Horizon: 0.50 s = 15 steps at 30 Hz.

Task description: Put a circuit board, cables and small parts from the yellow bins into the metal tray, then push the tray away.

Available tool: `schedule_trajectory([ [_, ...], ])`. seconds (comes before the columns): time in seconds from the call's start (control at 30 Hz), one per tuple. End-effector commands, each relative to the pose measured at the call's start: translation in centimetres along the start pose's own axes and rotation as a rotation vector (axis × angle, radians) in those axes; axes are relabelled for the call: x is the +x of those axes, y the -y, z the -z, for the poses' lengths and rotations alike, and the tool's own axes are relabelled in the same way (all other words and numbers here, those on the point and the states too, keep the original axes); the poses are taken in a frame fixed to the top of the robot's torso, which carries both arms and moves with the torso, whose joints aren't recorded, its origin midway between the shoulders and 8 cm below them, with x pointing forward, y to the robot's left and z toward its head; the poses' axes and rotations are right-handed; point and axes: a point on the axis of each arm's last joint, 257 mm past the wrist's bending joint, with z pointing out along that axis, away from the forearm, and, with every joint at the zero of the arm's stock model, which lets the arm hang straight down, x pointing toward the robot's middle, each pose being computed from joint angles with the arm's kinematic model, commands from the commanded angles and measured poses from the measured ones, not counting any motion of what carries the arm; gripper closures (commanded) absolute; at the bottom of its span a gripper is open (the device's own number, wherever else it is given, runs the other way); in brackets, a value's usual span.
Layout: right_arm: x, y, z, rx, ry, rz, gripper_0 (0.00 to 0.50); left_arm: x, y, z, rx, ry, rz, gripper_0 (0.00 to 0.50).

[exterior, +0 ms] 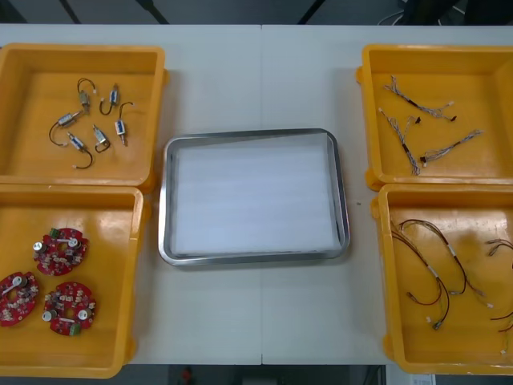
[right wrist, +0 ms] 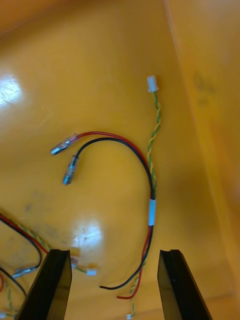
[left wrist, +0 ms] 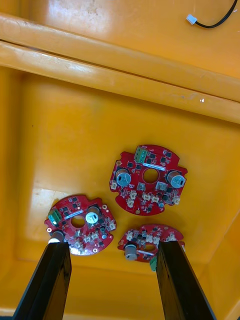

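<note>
Seamed table (exterior: 256,72), metal tray (exterior: 163,200), perhaps floor (exterior: 240,10) beyond

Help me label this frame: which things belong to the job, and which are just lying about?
Job: metal tray; circuit boards; small metal parts; twisted cables; red and black cables; yellow bins; left gripper, open over the boards; right gripper, open over the cables.
Lying about: nothing spotted; table only carries them.

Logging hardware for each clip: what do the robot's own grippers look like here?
The left gripper, over the circuit boards, and the right gripper, over the cables, look alike. Each has two plain black fingers, which are flat matte slabs with squared tips, broadening toward the base and unmarked.
</note>
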Motion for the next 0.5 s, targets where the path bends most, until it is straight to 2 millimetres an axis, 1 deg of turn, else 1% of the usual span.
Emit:
schedule_trajectory([
  [0.03, 0.4, 2.2, -0.4, 0.04, -0.022, 0.022, 0.0, 0.4, -2.2, -0.3, -0.045, 0.021, -0.089, 0.0],
  [0.2, 1.0, 2.4, -1.1, 0.044, -0.037, 0.026, 0.0, 1.2, -2.8, -1.2, -0.059, 0.008, -0.1, 0.0],
  [0.5, 1.4, 3.0, -2.3, 0.053, -0.05, 0.022, 0.0, 2.8, -3.5, -3.5, -0.095, -0.012, -0.104, 0.0],
])
